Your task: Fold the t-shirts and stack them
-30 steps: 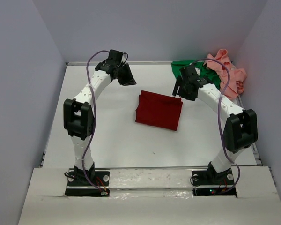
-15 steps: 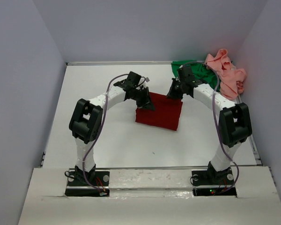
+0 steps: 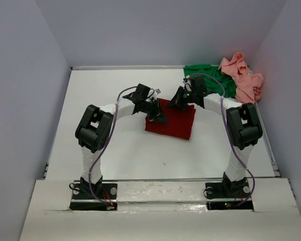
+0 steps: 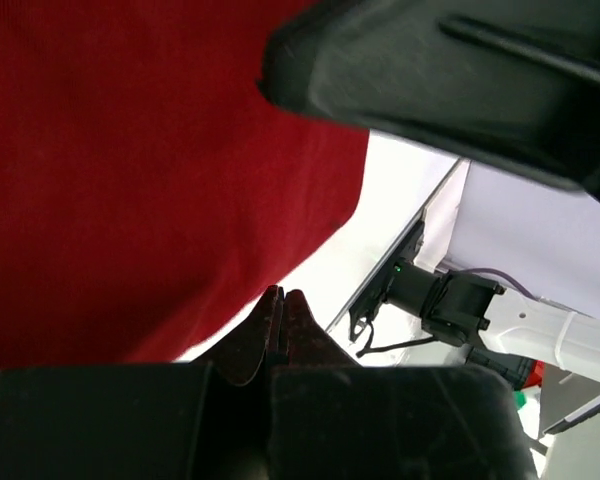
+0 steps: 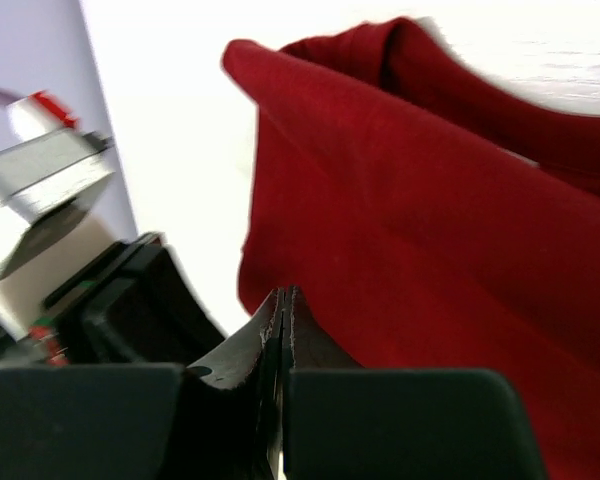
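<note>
Comparing with a second ago, I see both arms have swung inward. The left hand (image 3: 158,117), then raised near the far left of the desk (image 3: 115,150), now sits low over the left part of the folded dark red t-shirt (image 3: 174,123). The right hand (image 3: 177,103), then hanging beside the bright green t-shirt (image 3: 210,80), is now down at the red shirt's far edge. The red shirt lies where it did, a folded rectangle at the desk's centre.

Only the overhead view shows the green shirt spread at the far right corner, with the salmon pink t-shirt (image 3: 243,80) crumpled against its right side, touching it. Only the wrist views show the fingers: on each hand the two tips are pressed together with no gap. From the left wrist the tips meet just at the red cloth's edge; from the right wrist they overlap the red cloth. I cannot tell whether either closed hand has cloth pinched between its fingers
</note>
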`<control>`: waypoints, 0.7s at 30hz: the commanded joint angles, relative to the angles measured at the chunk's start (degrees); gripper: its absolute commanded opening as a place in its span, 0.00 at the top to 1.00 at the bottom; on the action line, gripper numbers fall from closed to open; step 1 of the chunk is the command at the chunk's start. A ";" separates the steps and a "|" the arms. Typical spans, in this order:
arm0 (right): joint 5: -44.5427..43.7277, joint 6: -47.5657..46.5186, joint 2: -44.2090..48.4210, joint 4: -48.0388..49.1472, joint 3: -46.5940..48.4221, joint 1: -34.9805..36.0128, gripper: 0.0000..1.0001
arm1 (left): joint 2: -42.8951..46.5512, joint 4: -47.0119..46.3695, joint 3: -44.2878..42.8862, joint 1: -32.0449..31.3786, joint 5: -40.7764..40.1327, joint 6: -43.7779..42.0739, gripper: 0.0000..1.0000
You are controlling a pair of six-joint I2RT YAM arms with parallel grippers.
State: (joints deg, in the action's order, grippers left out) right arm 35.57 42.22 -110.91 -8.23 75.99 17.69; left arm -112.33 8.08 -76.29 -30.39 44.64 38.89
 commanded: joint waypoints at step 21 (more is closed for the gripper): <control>10.04 2.08 -7.20 15.43 -3.21 -0.55 1.00 | -11.07 -2.80 2.19 -0.37 -3.95 -1.28 1.00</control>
State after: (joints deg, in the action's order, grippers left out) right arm 44.18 45.25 -115.85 2.31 72.64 17.67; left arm -123.57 3.16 -76.73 -30.37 46.11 39.55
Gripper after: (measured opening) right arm 0.009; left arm 0.014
